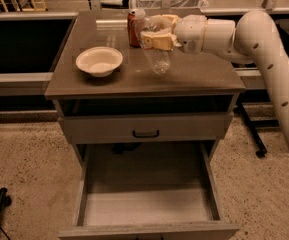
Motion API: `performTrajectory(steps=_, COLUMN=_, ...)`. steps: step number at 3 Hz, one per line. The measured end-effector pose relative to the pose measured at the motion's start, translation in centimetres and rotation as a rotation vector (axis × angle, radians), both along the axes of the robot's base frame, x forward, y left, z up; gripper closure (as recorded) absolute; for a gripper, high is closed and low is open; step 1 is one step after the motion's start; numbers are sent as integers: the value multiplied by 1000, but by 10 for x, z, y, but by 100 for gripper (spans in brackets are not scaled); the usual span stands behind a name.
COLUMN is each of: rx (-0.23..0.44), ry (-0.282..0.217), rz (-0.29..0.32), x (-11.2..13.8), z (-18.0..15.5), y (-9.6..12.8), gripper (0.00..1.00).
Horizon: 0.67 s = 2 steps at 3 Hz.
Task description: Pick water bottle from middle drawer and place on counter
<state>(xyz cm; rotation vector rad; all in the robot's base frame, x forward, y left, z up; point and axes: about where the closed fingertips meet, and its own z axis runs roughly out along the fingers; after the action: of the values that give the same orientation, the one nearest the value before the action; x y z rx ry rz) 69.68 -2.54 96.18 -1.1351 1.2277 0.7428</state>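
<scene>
My gripper [159, 32] reaches in from the right over the counter [199, 75] and is shut on the water bottle [155, 54]. The clear bottle hangs tilted, its white cap up and to the left beside the red soda can [132, 30], its base low over the counter top; I cannot tell whether it touches. The middle drawer [146, 206] stands pulled open below, its pale plank floor bare.
A white bowl [99, 60] sits on the left part of the counter. A shallower drawer front with a black handle [145, 133] is closed above the open drawer. A wire basket [169, 0] stands behind the cabinet. Black chair legs [254, 134] are at the right.
</scene>
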Motion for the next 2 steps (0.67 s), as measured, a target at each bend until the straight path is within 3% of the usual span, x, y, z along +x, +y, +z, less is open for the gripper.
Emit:
performTrajectory(steps=1, rx=116, ry=-13, rz=-32, x=13, z=4, y=3, gripper=100)
performTrajectory(steps=2, rx=142, ry=5, rz=-63, x=17, z=2, y=0, gripper=100)
